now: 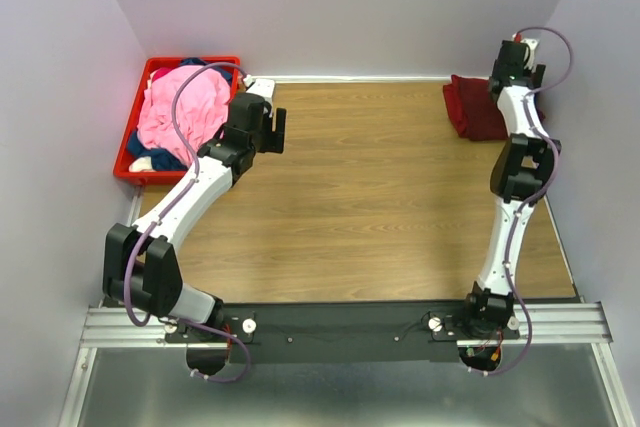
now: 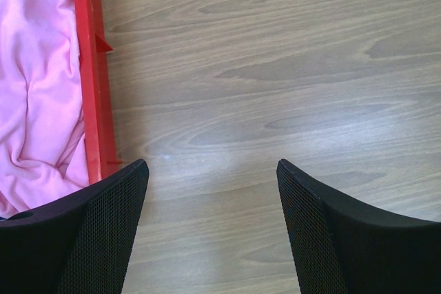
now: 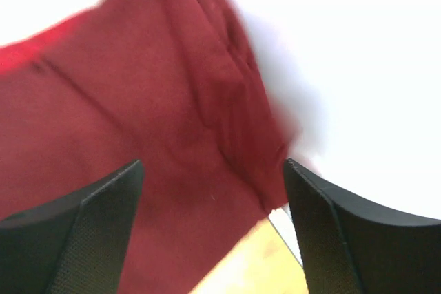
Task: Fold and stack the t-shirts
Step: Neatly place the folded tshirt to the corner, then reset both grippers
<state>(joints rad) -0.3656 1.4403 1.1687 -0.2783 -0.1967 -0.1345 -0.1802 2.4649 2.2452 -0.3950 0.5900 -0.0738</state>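
A pink t-shirt [image 1: 180, 112] lies heaped in the red crate [image 1: 128, 157] at the back left, with navy cloth [image 1: 150, 147] showing beneath it. The pink shirt also shows in the left wrist view [image 2: 38, 87]. My left gripper [image 1: 277, 130] is open and empty over bare wood just right of the crate; the left wrist view [image 2: 212, 184] shows nothing between its fingers. A folded dark maroon t-shirt [image 1: 470, 107] lies at the back right by the wall. My right gripper [image 3: 213, 184] is open above it, and the maroon cloth [image 3: 138, 122] fills much of its view.
The crate's red wall [image 2: 93, 80] runs along the left of the left wrist view. A small white part [image 1: 262, 85] sits on the left wrist. Purple-grey walls close the table at left, back and right. The wooden table [image 1: 380, 197] spreads between the arms.
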